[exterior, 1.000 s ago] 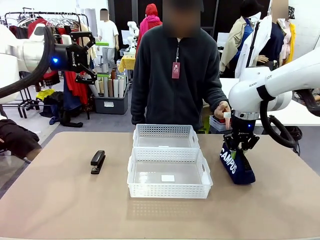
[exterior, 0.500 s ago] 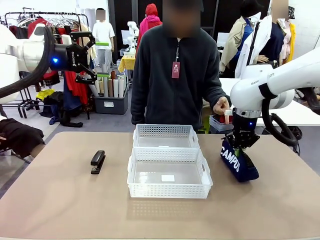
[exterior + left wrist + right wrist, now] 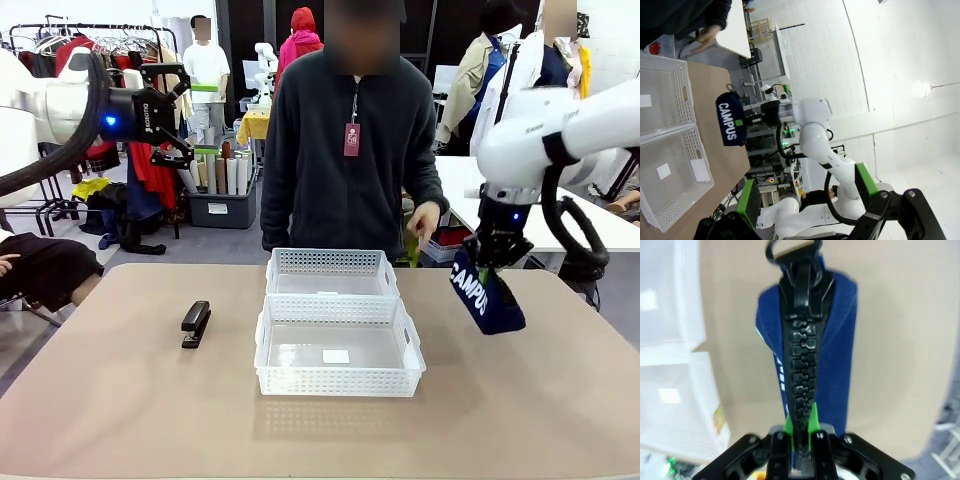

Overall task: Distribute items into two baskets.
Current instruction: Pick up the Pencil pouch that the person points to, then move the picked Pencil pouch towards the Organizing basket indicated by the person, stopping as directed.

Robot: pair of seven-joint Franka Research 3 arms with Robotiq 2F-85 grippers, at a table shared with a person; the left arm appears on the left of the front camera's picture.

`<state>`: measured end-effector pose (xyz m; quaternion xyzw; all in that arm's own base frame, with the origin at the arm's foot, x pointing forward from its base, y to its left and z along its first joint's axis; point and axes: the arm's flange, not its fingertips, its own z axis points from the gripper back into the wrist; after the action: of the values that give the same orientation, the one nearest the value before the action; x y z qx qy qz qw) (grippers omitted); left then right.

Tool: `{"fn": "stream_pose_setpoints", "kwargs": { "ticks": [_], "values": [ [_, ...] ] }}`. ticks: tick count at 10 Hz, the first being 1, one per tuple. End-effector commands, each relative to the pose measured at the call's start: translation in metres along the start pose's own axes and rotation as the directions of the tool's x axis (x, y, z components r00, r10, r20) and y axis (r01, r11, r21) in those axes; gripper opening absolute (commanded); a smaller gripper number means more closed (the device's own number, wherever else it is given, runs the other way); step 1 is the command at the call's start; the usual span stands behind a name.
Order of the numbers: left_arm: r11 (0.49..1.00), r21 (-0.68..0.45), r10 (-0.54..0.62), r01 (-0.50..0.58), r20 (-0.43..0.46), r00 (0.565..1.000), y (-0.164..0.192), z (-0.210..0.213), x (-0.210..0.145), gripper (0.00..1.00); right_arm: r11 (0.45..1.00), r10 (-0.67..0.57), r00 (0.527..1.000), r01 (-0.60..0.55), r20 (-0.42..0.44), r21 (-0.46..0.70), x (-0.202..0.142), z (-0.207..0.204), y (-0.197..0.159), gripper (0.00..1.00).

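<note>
Table [image 3: 120, 420]: tan top, with a person [image 3: 350, 170] in a dark fleece standing at the far edge, one hand [image 3: 422, 220] hanging open above that edge.

Baskets: two, both holding none of the items. They stand at mid-table, long sides touching. The far basket [image 3: 330, 262] is on the person's side and the near basket [image 3: 338, 380] on mine. A white label [image 3: 336, 356] lies on the near one's floor.

Pouch [image 3: 487, 295]: navy, marked "CAMPUS". It hangs tilted in the air, clear of the table, to the right of the baskets and apart from them.

Stapler [image 3: 195, 323]: black, flat on the table left of the near basket, well apart from it and untouched.

Right pincer [image 3: 488, 266]: clenched on the pouch's top edge. In my right wrist view the green pads [image 3: 812, 421] pinch the black zip seam, and the pouch points away below them.

Left pincer [image 3: 185, 112]: released, jaws wide, grasping nothing. It is held high at the table's left, well above the stapler.
</note>
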<state>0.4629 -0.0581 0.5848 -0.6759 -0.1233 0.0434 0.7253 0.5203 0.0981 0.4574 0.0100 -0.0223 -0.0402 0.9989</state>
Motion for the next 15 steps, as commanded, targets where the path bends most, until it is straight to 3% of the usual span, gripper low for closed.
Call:
{"fn": "stream_pose_setpoints", "kwargs": {
  "ticks": [1, 5, 8, 11, 15],
  "values": [
    [1.000, -0.005, 0.003, -0.003, -0.002, 1.000, -0.002, 0.000, 0.000, 1.00, 0.996, -0.080, 0.997, 0.079, 0.024, 0.032, -0.003, 0.044, 0.000, 0.00],
    [1.000, -0.005, 0.003, -0.003, -0.002, 1.000, -0.002, 0.000, 0.000, 1.00, 0.994, -0.079, 0.995, 0.074, 0.061, 0.085, -0.005, 0.155, -0.002, 0.00],
    [1.000, -0.005, 0.003, -0.003, -0.002, 1.000, -0.002, 0.000, 0.000, 1.00, 0.985, -0.069, 0.995, 0.056, 0.078, 0.163, 0.000, 0.213, -0.003, 0.00],
    [1.000, -0.005, 0.003, -0.003, -0.002, 1.000, -0.002, 0.000, 0.000, 1.00, 0.976, -0.080, 0.991, 0.057, 0.105, 0.210, 0.003, 0.242, 0.003, 0.00],
    [1.000, -0.005, 0.003, -0.003, -0.002, 1.000, -0.002, 0.000, 0.000, 1.00, 0.981, -0.068, 0.991, 0.046, 0.113, 0.188, -0.003, 0.237, 0.001, 0.00]
  ]
}}
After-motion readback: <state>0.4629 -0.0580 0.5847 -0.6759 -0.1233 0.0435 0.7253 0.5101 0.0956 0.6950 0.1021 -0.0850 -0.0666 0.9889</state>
